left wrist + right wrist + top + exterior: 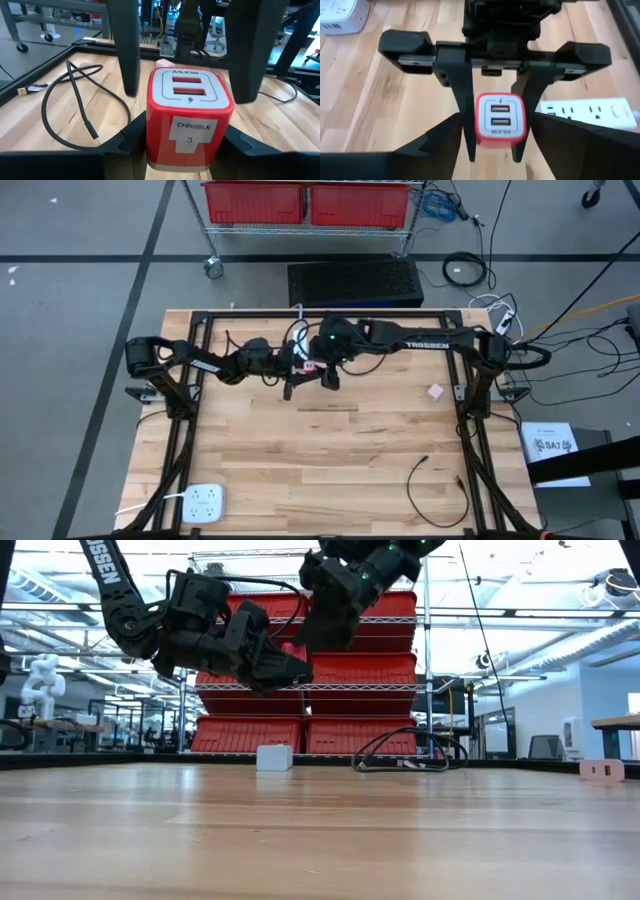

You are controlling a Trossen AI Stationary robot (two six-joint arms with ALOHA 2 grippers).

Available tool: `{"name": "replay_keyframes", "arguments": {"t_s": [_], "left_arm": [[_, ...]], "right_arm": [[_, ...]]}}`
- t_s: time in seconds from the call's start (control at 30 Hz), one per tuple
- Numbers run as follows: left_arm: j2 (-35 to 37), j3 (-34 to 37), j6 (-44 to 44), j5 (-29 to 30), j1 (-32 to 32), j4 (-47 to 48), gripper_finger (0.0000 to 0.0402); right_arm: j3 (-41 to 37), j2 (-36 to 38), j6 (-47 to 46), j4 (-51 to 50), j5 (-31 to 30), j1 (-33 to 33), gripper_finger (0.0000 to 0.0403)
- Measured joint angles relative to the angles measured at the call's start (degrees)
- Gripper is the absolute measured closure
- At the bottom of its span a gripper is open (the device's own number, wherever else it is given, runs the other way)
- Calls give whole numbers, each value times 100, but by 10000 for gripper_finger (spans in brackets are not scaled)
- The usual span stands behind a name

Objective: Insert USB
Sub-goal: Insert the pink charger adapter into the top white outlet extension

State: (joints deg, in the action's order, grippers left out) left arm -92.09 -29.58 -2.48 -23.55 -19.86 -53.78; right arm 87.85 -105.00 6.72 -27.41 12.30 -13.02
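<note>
A red charger block (pixel 189 125) with a white face carrying two USB ports and a label "CHRGBLK 3" sits in my left gripper (pixel 185 131), raised above the table's far middle (pixel 310 366). My right gripper (pixel 497 118) faces it, open and empty. Its fingers (pixel 125 55) stand on either side of the port face, apart from it. The right wrist view looks straight at the port face (pixel 500 116). The black USB cable (pixel 432 480) lies loose on the table's near right; its plug (pixel 22 91) rests on the wood. My left gripper pinches the charger block by two opposite side walls (pixel 150 135), one finger on each. The fingers come in level from the table's left. The block is lifted clear of the table, its port face (pixel 190 87) turned toward my right gripper.
A white power block (pixel 205 502) sits at the near left corner and a white power strip (pixel 590 112) lies on the wood. A small pink piece (pixel 435 391) lies right of centre. Black frame rails (pixel 180 430) run along both sides. Bare wood spans the near middle.
</note>
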Motion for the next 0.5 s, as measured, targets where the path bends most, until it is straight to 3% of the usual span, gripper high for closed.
{"name": "replay_keyframes", "arguments": {"t_s": [0.27, 0.5], "left_arm": [[0, 0, 4, 15, 20, 42, 247], [0, -9, 28, 44, 94, 37, 250]], "right_arm": [[15, -12, 14, -149, -1, 0, 227], [15, -12, -4, -77, 25, 3, 227]]}}
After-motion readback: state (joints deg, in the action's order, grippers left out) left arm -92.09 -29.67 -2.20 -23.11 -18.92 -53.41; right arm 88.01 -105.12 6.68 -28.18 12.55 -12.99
